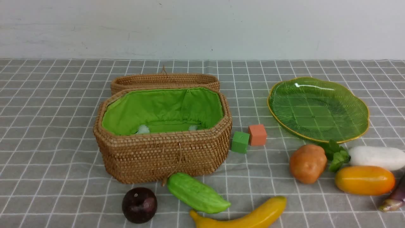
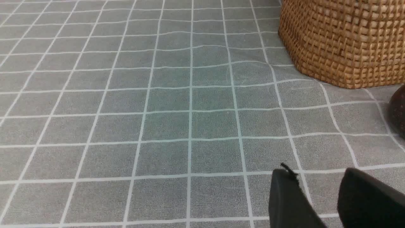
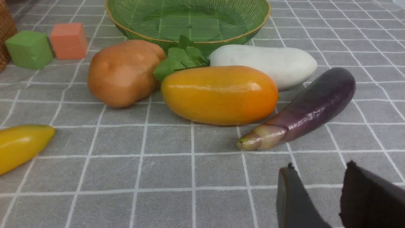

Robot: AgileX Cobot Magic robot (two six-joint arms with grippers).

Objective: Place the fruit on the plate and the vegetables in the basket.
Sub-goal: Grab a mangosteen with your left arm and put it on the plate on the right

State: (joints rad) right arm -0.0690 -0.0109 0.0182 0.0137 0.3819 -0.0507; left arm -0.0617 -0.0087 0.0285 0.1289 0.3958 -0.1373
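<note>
With left end effector [image 2: 318, 180] and right end effector [image 3: 319, 177] both part open and empty, we would grip the mango [image 3: 220, 95], lying between potato [image 3: 123, 72] and eggplant [image 3: 313, 104] near the plate [image 3: 240, 31], across its narrow middle.

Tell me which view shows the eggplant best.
Right wrist view: the eggplant lies whole and unobstructed on the cloth, beside the mango. In the front view the eggplant is cut off by the right edge, only its stem end showing. The left wrist view does not show it.
</note>
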